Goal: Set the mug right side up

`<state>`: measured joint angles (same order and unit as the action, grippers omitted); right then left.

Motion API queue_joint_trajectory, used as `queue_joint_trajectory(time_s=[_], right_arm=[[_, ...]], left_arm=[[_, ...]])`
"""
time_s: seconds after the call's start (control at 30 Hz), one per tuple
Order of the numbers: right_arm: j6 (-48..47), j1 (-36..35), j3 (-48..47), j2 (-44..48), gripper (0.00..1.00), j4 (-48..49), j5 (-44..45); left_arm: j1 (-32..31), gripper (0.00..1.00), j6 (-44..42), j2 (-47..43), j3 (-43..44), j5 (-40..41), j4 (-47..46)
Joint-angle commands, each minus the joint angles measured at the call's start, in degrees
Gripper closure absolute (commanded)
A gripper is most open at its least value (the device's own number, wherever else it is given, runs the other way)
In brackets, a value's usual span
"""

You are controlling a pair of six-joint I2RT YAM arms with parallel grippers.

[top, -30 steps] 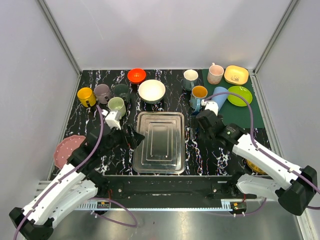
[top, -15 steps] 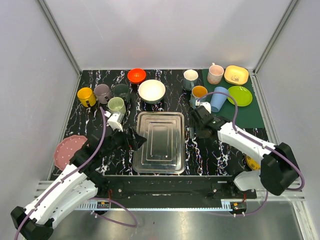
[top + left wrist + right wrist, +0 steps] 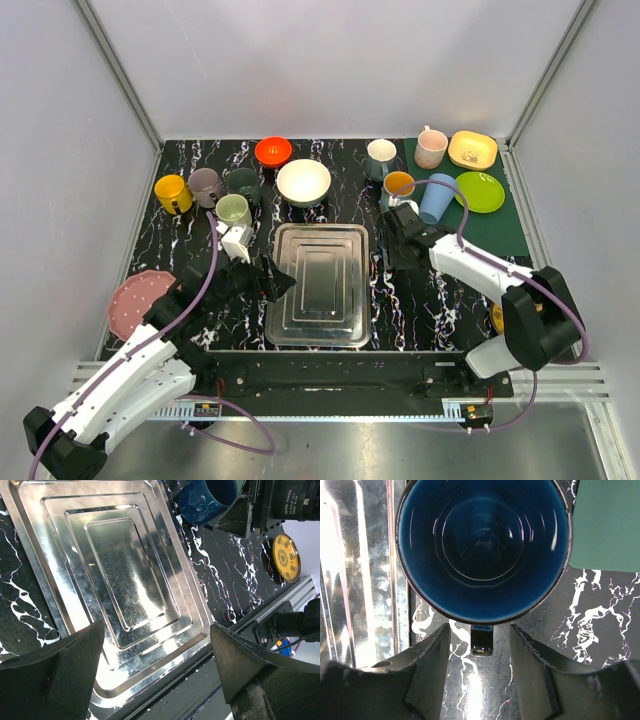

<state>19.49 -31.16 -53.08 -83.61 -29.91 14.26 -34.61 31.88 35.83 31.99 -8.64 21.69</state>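
The dark blue mug (image 3: pixel 482 550) stands upright on the black marble table, its opening facing up at my right wrist camera. It sits just right of the metal tray (image 3: pixel 365 570). Its handle (image 3: pixel 482 641) points to the table's front between my fingers. My right gripper (image 3: pixel 481 636) is open, one finger on each side of the handle without touching it. In the top view the right gripper (image 3: pixel 394 243) covers the mug. The mug also shows in the left wrist view (image 3: pixel 210 500). My left gripper (image 3: pixel 157 630) is open and empty above the tray; in the top view (image 3: pixel 275 280) it is at the tray's left edge.
The metal tray (image 3: pixel 320 285) lies mid-table. Several mugs (image 3: pixel 205 188) stand at the back left, with a white bowl (image 3: pixel 303 182) and an orange bowl (image 3: pixel 272 151). At the back right are more mugs (image 3: pixel 398 186) and a green mat (image 3: pixel 490 232) with plates. A pink plate (image 3: pixel 133 300) lies at the left.
My right gripper has swung left toward the tray's right edge and now points down over the blue mug. My left gripper has edged slightly right over the tray.
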Motion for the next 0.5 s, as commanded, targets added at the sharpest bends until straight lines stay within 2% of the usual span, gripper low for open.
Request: queue_joint_trajectory(time_s=[0.0,0.17,0.2,0.37,0.4,0.43,0.47], right_arm=[[-0.76,0.22,-2.2,-1.46,0.45,3.19,-1.61],[-0.76,0.48,-2.82,-3.13,0.57,3.54,-1.52],[-0.85,0.57,-2.99,-3.31,0.64,3.81,-1.69],[-0.94,0.75,-3.35,-4.1,0.82,3.2,0.05],[-1.2,0.75,-3.61,-4.19,0.88,2.58,0.67],[-1.2,0.83,-3.7,-4.01,1.0,2.14,1.46],[-1.2,0.75,-3.78,-3.58,1.0,1.62,2.51]], left_arm=[[-0.11,0.12,-0.85,0.03,0.88,-1.81,-3.59],[-0.19,0.14,-0.77,-0.06,0.53,-2.17,-3.5],[-0.11,0.15,-0.77,-0.06,0.62,-2.08,-3.41],[-0.11,0.17,-0.85,-0.15,0.62,-2.17,-3.15],[-0.11,0.17,-0.94,-0.24,0.71,-2.08,-3.15],[-0.11,0.18,-0.85,-0.15,0.62,-1.99,-3.15],[-0.11,0.18,-0.94,-0.15,0.62,-2.08,-3.06]])
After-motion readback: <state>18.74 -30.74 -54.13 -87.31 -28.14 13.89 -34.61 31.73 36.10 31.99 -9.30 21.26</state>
